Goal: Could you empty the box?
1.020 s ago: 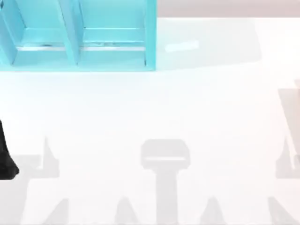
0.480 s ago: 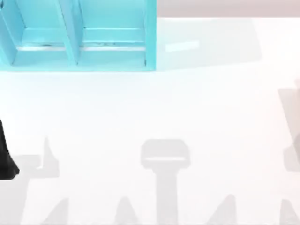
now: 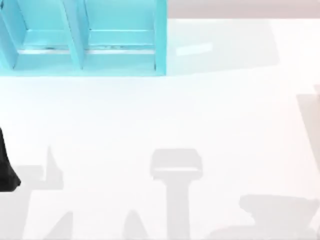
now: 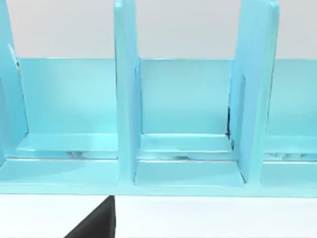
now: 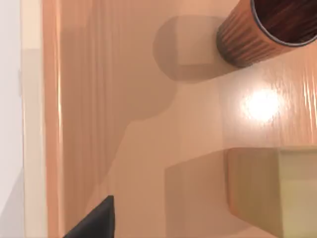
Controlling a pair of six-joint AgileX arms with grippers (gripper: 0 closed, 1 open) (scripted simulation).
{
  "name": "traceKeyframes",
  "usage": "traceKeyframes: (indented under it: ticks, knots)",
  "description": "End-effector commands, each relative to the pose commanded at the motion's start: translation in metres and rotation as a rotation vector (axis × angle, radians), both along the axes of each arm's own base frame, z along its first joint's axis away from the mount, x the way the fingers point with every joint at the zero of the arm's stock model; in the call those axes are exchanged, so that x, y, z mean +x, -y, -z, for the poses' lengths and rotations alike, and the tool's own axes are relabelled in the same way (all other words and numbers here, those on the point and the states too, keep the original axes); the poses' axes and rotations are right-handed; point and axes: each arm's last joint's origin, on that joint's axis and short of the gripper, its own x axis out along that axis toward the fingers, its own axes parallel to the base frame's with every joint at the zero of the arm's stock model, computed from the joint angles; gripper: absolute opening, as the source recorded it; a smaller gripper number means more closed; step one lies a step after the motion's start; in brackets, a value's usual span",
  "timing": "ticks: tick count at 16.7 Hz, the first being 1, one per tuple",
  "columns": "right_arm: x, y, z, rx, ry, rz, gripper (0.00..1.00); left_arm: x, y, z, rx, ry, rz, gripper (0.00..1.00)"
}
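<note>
The right wrist view looks down into the box (image 5: 148,144), a peach-coloured tray with a pale rim (image 5: 32,124). Inside it stands a brown ribbed wooden cup (image 5: 257,34), upright, near one wall. A pale yellow-green block (image 5: 277,191) lies on the box floor apart from the cup. A dark tip of my right gripper (image 5: 96,220) hangs above the bare floor of the box, away from both objects. My left arm (image 3: 6,167) is parked at the table's left edge in the top view.
A turquoise rack (image 3: 85,40) with upright dividers stands at the back left of the white table (image 3: 165,115). The left wrist view faces the rack's compartments (image 4: 183,114), which hold nothing. Arm shadows lie along the table's front.
The shadows at the front right of the table have shifted and merged into a broad one, so the right arm has moved. The left arm and the rack have stayed put.
</note>
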Motion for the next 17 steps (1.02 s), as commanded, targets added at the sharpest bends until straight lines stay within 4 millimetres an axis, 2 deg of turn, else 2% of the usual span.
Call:
traceKeyframes:
  ticks: [4,9,11,17]
  knots:
    - [0.036,0.043,0.003,0.091,-0.295,0.012,1.00,0.000,0.000,0.000,0.000,0.000,0.000,1.00]
    - [0.060,0.083,0.005,0.169,-0.455,0.012,1.00,0.000,0.000,0.000,0.000,0.000,0.000,1.00]
    - [0.063,0.089,0.006,0.181,-0.473,0.012,1.00,0.000,0.000,0.000,0.000,0.000,0.000,1.00]
    - [0.064,0.088,0.011,0.181,-0.475,0.010,1.00,0.000,0.000,0.000,0.000,0.000,0.000,1.00]
